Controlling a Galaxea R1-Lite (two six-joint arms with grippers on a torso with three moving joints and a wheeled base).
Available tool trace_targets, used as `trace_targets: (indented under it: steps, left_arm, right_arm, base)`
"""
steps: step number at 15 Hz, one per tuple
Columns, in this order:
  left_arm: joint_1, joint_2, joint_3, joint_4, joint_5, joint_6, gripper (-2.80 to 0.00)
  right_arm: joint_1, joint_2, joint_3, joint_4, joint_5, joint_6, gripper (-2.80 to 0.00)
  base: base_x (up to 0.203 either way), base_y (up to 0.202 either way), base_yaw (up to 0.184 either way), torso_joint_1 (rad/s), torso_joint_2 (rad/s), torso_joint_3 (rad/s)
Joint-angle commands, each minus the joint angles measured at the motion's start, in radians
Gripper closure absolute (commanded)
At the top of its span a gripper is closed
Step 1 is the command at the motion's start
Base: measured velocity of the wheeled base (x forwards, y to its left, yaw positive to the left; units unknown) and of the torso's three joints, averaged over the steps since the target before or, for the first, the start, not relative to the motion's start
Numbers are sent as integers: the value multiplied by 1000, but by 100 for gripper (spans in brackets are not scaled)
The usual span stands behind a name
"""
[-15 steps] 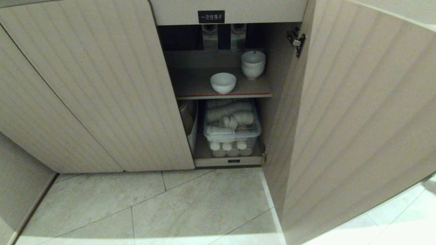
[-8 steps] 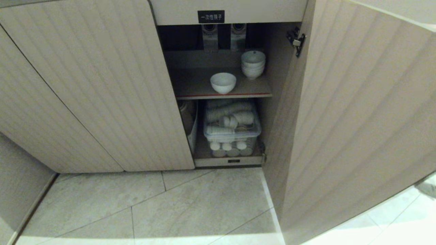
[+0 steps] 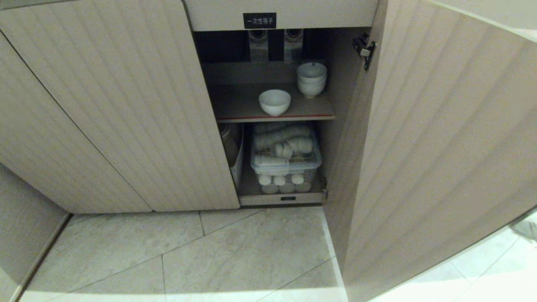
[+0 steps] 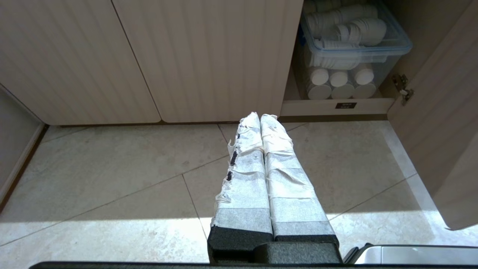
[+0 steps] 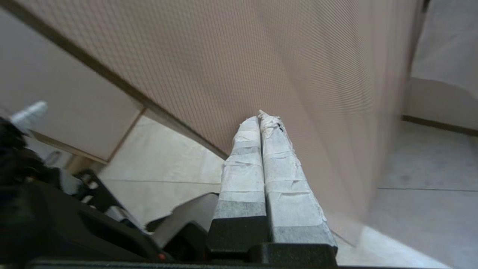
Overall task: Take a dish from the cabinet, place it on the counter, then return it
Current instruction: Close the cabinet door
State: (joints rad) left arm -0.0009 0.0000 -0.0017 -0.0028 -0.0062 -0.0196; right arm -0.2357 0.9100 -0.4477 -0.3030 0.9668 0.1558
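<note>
The dish [image 3: 275, 102], a small white bowl, stands alone near the front of the brown red-edged shelf [image 3: 239, 107] inside the cabinet [image 3: 126, 105], under a black label [image 3: 260, 20]. The cabinet's right door [image 3: 440, 147] hangs wide open. Only my right gripper shows in the head view. My right gripper [image 5: 259, 116] is shut and empty, its tips close to a ribbed beige door panel [image 5: 261, 56] just above the floor. Low over the floor tiles in front of the closed doors, my left gripper [image 4: 260, 116] is shut and empty. The counter is out of view.
A stack of white bowls [image 3: 311, 79] sits at the shelf's back right. Below the shelf a clear lidded bin [image 3: 286, 157] holds several white cups and lids. The closed ribbed doors [image 4: 209, 56] fill the left. Pale floor tiles [image 3: 209, 251] lie in front.
The head view is almost the same throughout. Only the open door and my right gripper past its lower edge at the far right have shifted slightly.
</note>
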Motion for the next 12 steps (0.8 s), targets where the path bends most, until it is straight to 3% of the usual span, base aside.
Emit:
trace_targets:
  steps: [1, 4, 9, 12]
  left_arm:
    - [-1, 0, 0, 0, 0, 0, 0]
    - [1, 0, 0, 0, 2, 0, 0]
    - [-1, 0, 0, 0, 0, 0, 0]
    - [1, 0, 0, 0, 1, 0, 0]
  right_arm:
    - [22, 5, -13, -3, 6, 23, 0]
    - [51, 35, -18, -23, 6, 27, 0]
    - [157, 97, -5, -195, -2, 109, 0]
    - [189, 119, -14, -202, -2, 108, 0]
  base:
    - [0, 0, 0, 0, 0, 0]
    - [0, 0, 0, 0, 0, 0]
    - [0, 0, 0, 0, 0, 0]
    - [0, 0, 0, 0, 0, 0]
